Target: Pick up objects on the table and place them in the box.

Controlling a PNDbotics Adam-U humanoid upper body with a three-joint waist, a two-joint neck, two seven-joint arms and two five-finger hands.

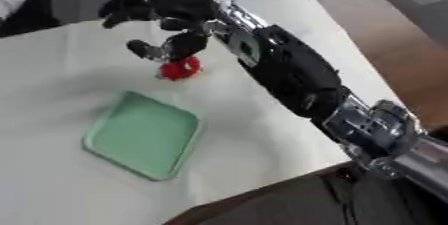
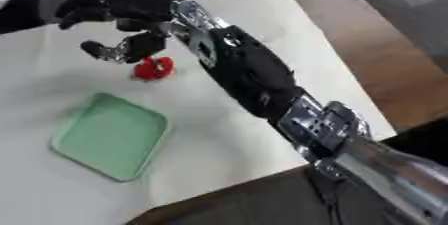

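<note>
**Right hand over the red thing, green tray beside it**

The robot's right arm (image 1: 293, 76) comes in from the lower right of the frame and stretches diagonally to the upper left, black with silver joints. Its right hand (image 1: 162, 11) sits in the upper left of the frame, above a small red object (image 1: 180, 68) that lies on the white desk (image 1: 262, 134). The fingers (image 1: 118, 9) are curled partway, spread above and to the left of the red object. The thumb (image 1: 149, 50) bends down so its tip sits well above the red object; it does not touch it. The hand holds nothing that can be seen.

A shallow light-green tray (image 1: 103, 141) with rounded corners lies in the lower left of the frame, just below the red object and apart from it. It is set askew to the desk's edges.

The desk's brown wooden border (image 2: 367, 59) shows along the right side of the frame.
</note>
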